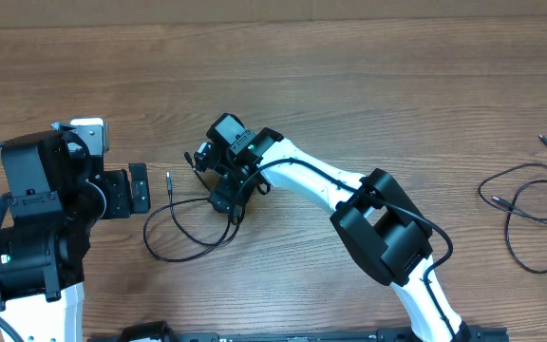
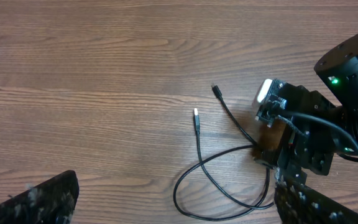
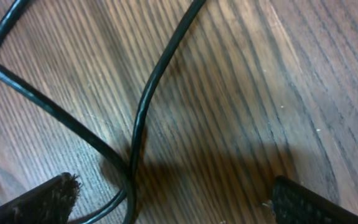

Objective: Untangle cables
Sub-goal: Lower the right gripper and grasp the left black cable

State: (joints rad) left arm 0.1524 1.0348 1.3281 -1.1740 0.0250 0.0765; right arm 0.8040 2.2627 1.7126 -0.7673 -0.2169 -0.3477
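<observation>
On wooden table (image 1: 349,76), thin black cables (image 3: 140,112) loop under spread right gripper (image 3: 174,186), gloss shows wrist-close only, left gripper (image 2: 176,193) at nine o'clock, spread.

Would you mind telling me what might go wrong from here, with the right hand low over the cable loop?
1. The right hand stands open astride a spot where two strands of the cable cross; closing there may pinch both and tighten the loop rather than free it.
2. The left hand is open and apart from the cable, so nothing anchors it; a pull would likely drag the whole loop across the table.
</observation>
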